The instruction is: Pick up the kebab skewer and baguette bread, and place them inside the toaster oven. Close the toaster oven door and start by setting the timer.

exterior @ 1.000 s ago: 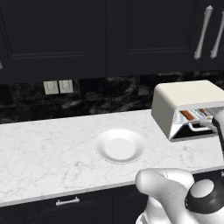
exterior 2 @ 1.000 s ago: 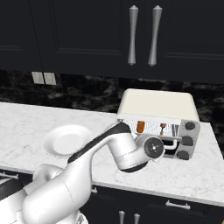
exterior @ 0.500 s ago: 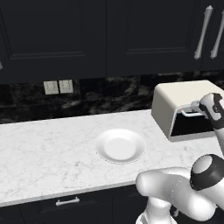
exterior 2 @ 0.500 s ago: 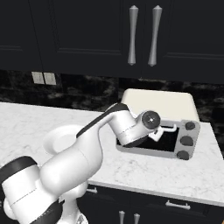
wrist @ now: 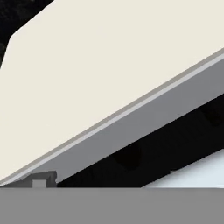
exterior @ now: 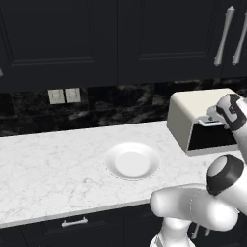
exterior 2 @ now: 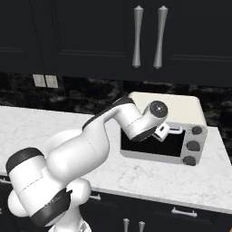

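One step remains: the timer. With the oven [exterior 2: 163, 131] at the bench's [exterior 2: 149, 176] 3 o'clock end and its door [exterior 2: 152, 144] shut, the pincer [exterior 2: 168, 131] sits at the handle; its grip is unreadable. Move toward the knobs [exterior 2: 193, 146], turning gently.

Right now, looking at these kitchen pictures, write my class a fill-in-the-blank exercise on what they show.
1. The toaster oven door is ____.
2. The white plate on the counter holds ____.
3. The robot's hand is at the door's ____ edge.
4. To the right of the door, the toaster oven has ____ dark knobs in a column.

Missing words: closed; nothing; top; three
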